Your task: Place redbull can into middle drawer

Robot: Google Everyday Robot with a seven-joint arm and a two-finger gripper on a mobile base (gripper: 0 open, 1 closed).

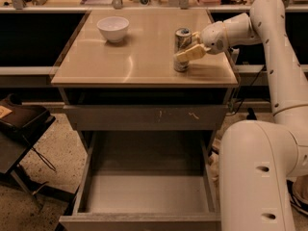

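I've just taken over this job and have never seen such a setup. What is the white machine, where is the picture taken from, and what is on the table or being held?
The white machine is a mobile robot with one arm. There is a single picture, looking down from the front on a table with drawers. I cannot tell where the camera is mounted. On the table stand a white bowl, back left, and a slim drink can, right. The gripper at the arm's end is closing around the drink can, whose base looks to rest on the table. Below, the upper drawer is shut and the lower drawer is pulled out.
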